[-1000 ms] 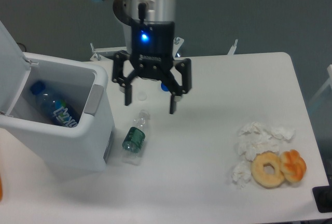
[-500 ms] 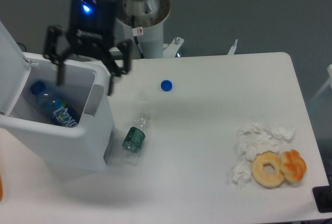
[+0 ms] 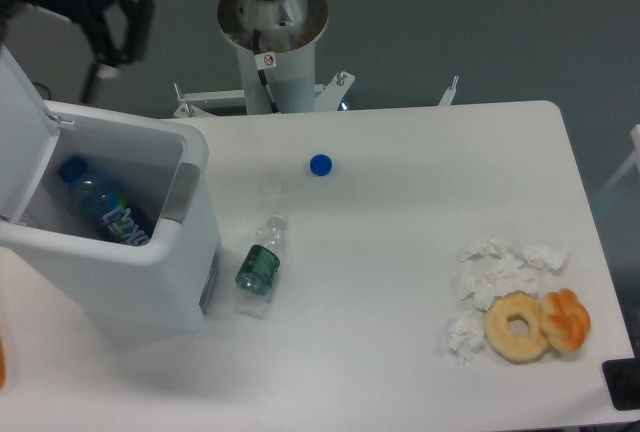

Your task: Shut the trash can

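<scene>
The trash can [image 3: 130, 272] is a big white bin at the table's left end. Its lid [image 3: 20, 137] stands raised at the left side, so the top is uncovered. A grey latch tab [image 3: 180, 192] sits on the right rim. Inside lies a clear bottle [image 3: 105, 210] with a blue cap. My gripper [image 3: 48, 52] is in the top left corner, above and behind the raised lid. It is open, holds nothing, and its left finger is partly cut off by the frame edge.
A small clear bottle [image 3: 258, 264] lies on the table just right of the bin. A blue cap [image 3: 320, 164] and a clear cap [image 3: 271, 186] lie further back. Crumpled tissues [image 3: 500, 267], a donut [image 3: 517, 327] and a pastry [image 3: 566, 319] are at the right. The robot base [image 3: 272, 27] stands behind.
The open gripper has swung left and upward, from above the table's middle, across the bin's opening, to the top left corner behind the lid. The lid has not moved.
</scene>
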`<state>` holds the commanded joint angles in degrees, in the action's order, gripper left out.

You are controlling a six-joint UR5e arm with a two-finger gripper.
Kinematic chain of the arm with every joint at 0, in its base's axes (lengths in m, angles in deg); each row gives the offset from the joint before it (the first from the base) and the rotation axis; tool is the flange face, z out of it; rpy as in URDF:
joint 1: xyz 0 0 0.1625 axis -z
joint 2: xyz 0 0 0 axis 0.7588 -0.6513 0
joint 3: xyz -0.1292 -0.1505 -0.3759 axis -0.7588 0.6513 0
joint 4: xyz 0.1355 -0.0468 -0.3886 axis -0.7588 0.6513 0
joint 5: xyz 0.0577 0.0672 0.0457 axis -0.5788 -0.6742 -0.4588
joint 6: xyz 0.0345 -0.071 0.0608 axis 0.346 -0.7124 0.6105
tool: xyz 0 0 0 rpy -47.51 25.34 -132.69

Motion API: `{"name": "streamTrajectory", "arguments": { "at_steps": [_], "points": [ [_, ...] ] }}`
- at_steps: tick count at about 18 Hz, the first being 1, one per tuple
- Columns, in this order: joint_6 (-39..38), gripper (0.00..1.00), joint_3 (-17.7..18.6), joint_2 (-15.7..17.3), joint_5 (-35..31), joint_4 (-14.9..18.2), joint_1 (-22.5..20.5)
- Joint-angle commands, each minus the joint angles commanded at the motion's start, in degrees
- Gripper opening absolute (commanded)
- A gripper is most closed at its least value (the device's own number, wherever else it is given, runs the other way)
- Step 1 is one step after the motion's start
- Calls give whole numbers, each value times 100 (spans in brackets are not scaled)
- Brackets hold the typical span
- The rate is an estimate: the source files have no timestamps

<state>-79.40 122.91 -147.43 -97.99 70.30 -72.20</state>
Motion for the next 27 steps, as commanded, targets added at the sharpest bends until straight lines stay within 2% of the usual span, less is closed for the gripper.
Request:
{"name": "streamTrajectory", "arguments": {
  "at_steps": [4, 8, 12, 22, 27],
  "points": [
    [-27, 100, 123, 35, 150, 0, 404],
    [-26, 100, 272, 201, 808, -9, 466],
    [-18, 100, 413, 316, 836, -9, 554],
    [35, 100, 422, -26, 1161, -18, 1064],
    [44, 100, 396, -255, 1161, -26, 1152]
  ]
}}
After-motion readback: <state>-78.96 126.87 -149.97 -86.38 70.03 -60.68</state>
